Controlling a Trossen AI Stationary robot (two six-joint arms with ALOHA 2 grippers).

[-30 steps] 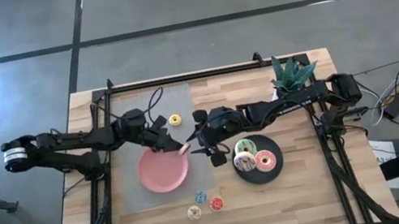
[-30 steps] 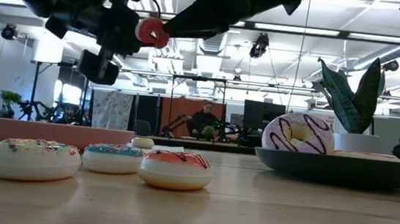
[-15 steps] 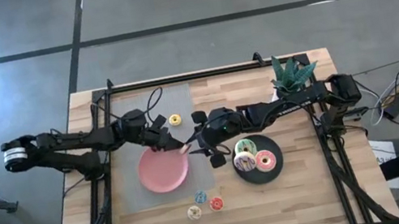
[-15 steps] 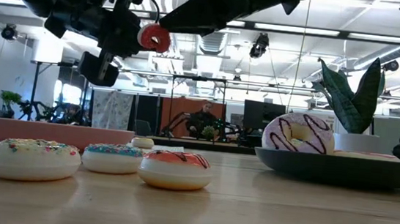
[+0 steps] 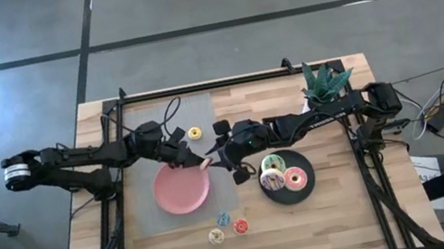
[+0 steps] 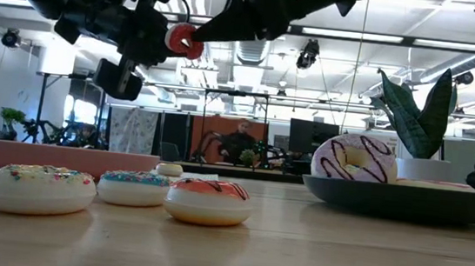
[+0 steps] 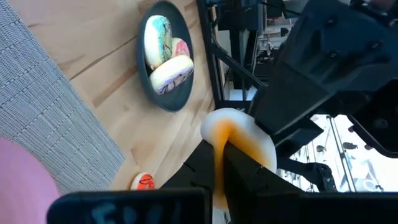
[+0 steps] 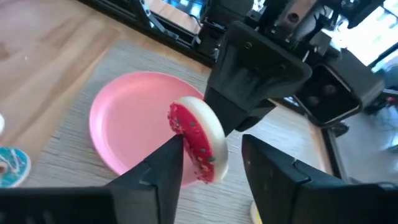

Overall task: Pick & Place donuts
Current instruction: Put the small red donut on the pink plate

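Note:
A small red-iced donut with a white underside hangs in the air over the far right rim of the pink plate. My left gripper is shut on it. My right gripper is open and faces the left one; its fingers stand on either side of the donut, and I cannot tell if they touch it. The white, pink and green donuts lie on the black plate. A tiny yellow donut lies on the grey mat, and small ones near the table's front edge. My left gripper pinches the red donut by its rim between its two fingers, which come level from the table's left. The donut stands on edge, lifted clear above the pink plate, with most of it sticking out past the fingertips.
A potted plant stands at the far right of the table. The grey mat lies under the pink plate. In the low view, people sit at desks in the room behind. Bare wood shows along the near edge, left and right.
The left gripper keeps the donut in the air at almost the same spot. The right gripper has drawn a little closer to the donut from the right and still stands open.

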